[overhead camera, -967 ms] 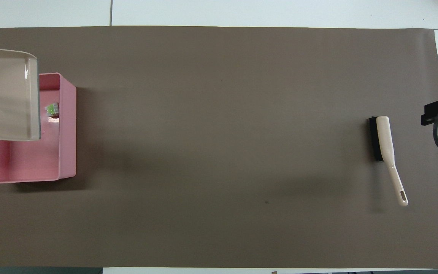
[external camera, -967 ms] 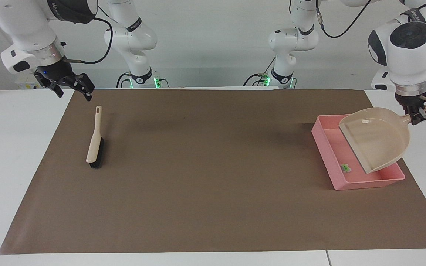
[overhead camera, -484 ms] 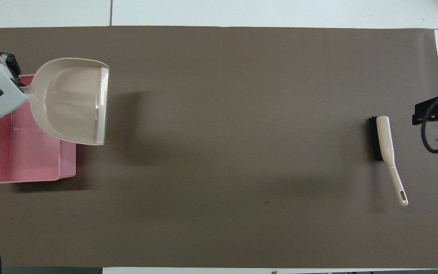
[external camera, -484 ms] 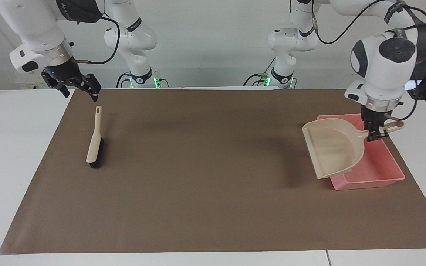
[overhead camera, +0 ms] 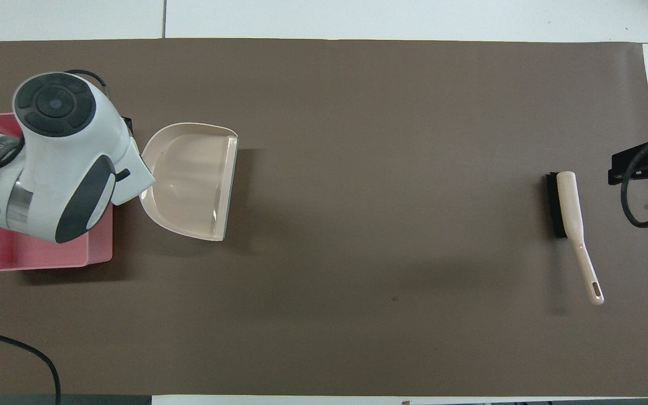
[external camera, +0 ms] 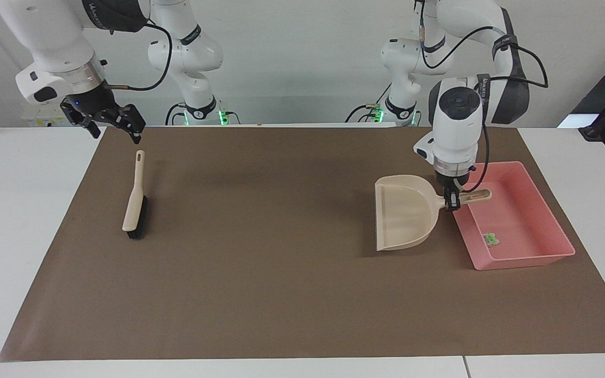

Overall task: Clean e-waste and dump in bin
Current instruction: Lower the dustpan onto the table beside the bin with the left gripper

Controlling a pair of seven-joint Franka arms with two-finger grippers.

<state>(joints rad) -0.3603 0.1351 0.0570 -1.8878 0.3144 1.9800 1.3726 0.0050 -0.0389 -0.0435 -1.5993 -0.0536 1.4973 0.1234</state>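
Observation:
The pink bin [external camera: 524,261] stands at the left arm's end of the mat. A white e-waste piece with a green patch [external camera: 490,239] lies in it. The dark block is not visible. My left gripper [external camera: 452,200] is shut on the handle of the beige dustpan [external camera: 403,212], held level and low over the mat beside the bin. In the overhead view my left arm covers much of the bin [overhead camera: 37,259] and the gripper; the dustpan [overhead camera: 192,180] shows empty. My right gripper [external camera: 111,125] is open and empty, up over the mat's edge near the brush.
A beige brush with black bristles [external camera: 135,202] lies on the brown mat [external camera: 281,262] at the right arm's end; it also shows in the overhead view [overhead camera: 570,216]. White table surface borders the mat.
My left gripper carried the dustpan from over the bin down to above the mat beside it, toward the table's middle, levelling it. The green-patched piece shows in the bin again. The right gripper barely moved.

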